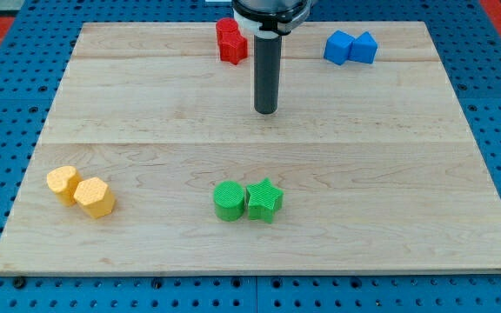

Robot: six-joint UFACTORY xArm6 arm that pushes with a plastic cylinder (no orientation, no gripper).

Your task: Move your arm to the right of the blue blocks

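Note:
Two blue blocks sit touching at the view's top right: a blue cube-like block point(338, 47) and a blue wedge-shaped block point(364, 47) to its right. My dark rod comes down from the view's top centre, and my tip point(266, 111) rests on the wooden board point(146, 130). The tip is left of and below the blue blocks, well apart from them.
Two red blocks point(230, 40) stand stacked close together at the view's top, just left of the rod. A green cylinder point(229, 201) and a green star point(264, 200) touch at the bottom centre. Two yellow blocks point(63, 183) point(95, 196) lie at the bottom left. A blue pegboard point(7, 87) surrounds the board.

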